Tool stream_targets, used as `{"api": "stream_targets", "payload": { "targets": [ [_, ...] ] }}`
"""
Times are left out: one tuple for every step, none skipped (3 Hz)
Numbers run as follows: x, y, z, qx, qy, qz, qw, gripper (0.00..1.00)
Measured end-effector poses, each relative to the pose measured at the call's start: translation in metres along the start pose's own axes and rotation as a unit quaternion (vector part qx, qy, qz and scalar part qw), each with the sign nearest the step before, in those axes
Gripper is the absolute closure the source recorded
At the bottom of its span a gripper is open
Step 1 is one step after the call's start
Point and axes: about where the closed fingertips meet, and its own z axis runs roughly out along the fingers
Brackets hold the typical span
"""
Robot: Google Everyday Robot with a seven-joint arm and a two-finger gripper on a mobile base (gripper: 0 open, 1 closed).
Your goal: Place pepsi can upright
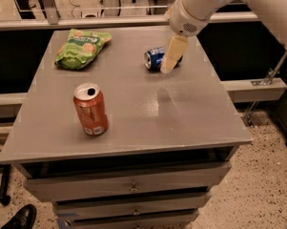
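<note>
The blue pepsi can (155, 57) lies on its side on the grey table (133, 109), toward the back right, its silver end facing left. My gripper (170, 56) hangs from the white arm coming in from the upper right. Its pale finger reaches down right in front of the can and covers the can's right part. An orange soda can (91, 109) stands upright at the front left of the table, well away from the gripper.
A green snack bag (81, 47) lies at the back left of the table. Drawers sit under the table top. A low ledge runs along the right side, and a shoe (20, 217) shows on the floor at bottom left.
</note>
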Motion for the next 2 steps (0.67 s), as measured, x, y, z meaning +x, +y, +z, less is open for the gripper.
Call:
{"api": "stream_targets", "payload": {
  "targets": [
    [0.002,-0.016,0.026,-0.016,0.009,0.010,0.9998,0.00],
    [0.009,-0.021,0.056,-0.041,0.023,0.024,0.9986,0.00]
  ]
}}
